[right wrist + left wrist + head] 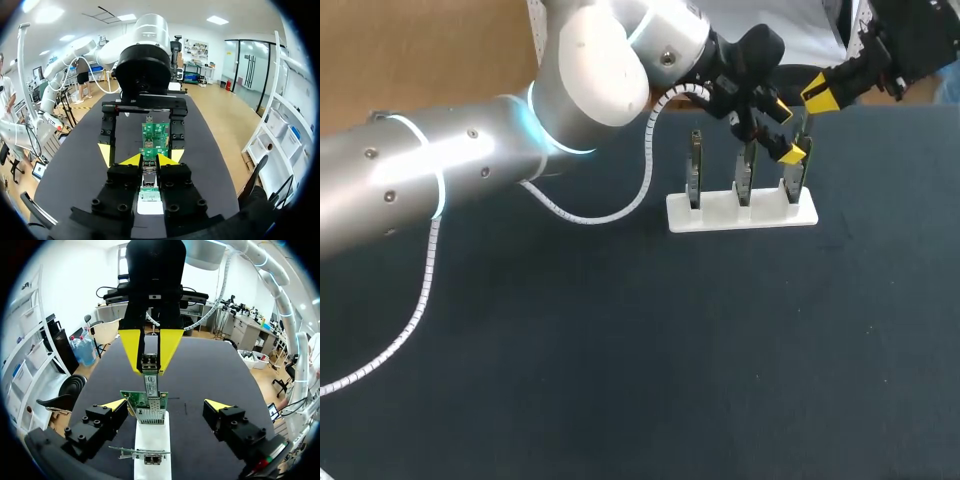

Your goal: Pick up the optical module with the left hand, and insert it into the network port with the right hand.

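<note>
Our right gripper [149, 161] is clamped on the optical module [150, 381], one yellow tip on each side of its upper end. It holds the module upright, straight above the network card [145, 401]. We judge this grip is chosen so the module's long axis lines up with the network port [149, 413] and can be pushed straight down. The module's lower end meets the top edge of the card. We cannot tell how deep it sits in the port.

Our left gripper [165, 405] is spread wide and holds nothing. Its fingers stand apart on either side of that card without touching it. It looks to have given the module up and to be leaving the right arm room to work.

The card stands on edge in a white holder [152, 437], which keeps the port facing up. In the head view, two more cards [695, 170] stand in the same holder beside it.

The holder sits towards the far edge of the desk [620, 350], right of its middle. The desk has a dark, matte, cloth-like cover. The left arm's white coiled cable [620, 205] hangs over it.
</note>
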`<state>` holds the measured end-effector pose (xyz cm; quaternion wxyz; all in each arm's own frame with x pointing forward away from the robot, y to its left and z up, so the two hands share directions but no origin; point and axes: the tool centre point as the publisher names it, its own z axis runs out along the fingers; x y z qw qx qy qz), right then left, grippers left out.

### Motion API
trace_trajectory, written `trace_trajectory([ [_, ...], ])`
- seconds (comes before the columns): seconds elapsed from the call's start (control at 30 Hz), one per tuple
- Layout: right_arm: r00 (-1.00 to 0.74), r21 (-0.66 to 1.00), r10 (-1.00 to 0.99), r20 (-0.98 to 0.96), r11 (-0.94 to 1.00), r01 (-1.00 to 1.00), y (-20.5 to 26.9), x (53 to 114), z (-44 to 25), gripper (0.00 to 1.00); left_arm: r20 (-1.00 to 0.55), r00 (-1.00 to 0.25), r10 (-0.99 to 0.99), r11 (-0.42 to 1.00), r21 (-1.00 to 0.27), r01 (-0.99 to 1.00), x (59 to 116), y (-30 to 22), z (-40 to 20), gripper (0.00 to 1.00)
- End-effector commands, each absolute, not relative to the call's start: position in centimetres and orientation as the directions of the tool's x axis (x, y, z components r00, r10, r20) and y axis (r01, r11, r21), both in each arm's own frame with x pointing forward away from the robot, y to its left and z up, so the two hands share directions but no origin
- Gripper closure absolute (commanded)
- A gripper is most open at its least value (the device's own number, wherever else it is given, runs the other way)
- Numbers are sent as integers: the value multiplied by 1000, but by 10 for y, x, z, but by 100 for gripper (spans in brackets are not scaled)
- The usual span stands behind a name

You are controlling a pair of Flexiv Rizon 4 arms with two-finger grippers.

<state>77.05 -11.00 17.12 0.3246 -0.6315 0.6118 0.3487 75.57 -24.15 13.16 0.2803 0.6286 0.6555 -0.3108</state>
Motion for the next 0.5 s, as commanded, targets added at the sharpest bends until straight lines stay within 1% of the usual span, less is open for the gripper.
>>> trace_trajectory([
  [0.03, 11, 15, -545, -838, -43, -999, -109, 772, 169, 100, -754, -54, 655, 15, -59, 998, 758, -243, 132, 0],
  [0.23, 17, 12, -545, -838, -49, -999, -109, 771, 167, 100, -754, -54, 655, 15, -59, 998, 758, -243, 132, 0],
  [0.5, 70, -28, -538, -840, -85, -996, -109, 769, 176, 100, -754, -54, 655, 15, -59, 998, 758, -243, 132, 0],
])
